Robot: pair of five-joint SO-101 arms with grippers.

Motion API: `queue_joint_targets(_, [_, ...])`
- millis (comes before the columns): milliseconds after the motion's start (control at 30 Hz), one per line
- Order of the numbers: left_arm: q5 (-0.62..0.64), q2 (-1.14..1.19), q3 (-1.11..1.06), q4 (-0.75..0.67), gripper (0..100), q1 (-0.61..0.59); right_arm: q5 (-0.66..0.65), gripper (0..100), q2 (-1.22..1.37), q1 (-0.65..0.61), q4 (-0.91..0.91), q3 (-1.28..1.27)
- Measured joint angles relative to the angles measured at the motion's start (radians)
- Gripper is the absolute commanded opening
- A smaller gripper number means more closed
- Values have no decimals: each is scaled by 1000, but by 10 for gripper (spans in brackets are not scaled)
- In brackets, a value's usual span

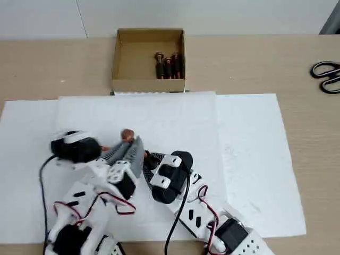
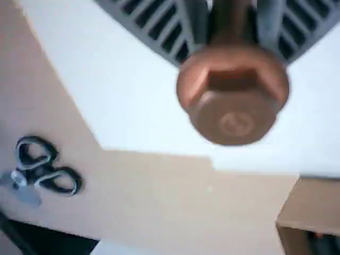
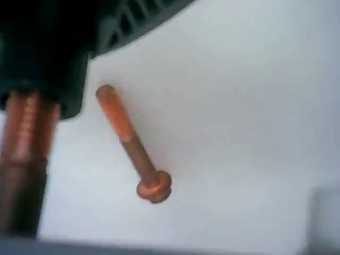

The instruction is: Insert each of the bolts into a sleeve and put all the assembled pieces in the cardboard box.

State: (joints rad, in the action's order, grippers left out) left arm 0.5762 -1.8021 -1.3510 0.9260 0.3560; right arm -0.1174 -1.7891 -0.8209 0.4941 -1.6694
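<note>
Insertion step, by my read: left tool (image 2: 232, 26) clamped on a bolt (image 2: 232, 101) over the paper (image 1: 175, 114), right tool (image 3: 48, 64) grip cannot be told, loose bolt (image 3: 133, 146) flat on the paper, three assembled pieces (image 1: 168, 65) in the cardboard box (image 1: 121, 58); next calls for lining the shank up with a sleeve.

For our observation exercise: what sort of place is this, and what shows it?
Probably a robotics lab bench: two small robot arms at a wooden table, a paper sheet, and a cardboard box of assembled bolts.
</note>
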Motion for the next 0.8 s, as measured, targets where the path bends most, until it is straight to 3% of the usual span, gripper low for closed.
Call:
queue_joint_targets(367, [-83,-2,-35,12,6,64,2,2,-2,0,0,0])
queue_joint_targets(800, [-169,-9,-21,146,6,71,0,2,0,-2,2,0])
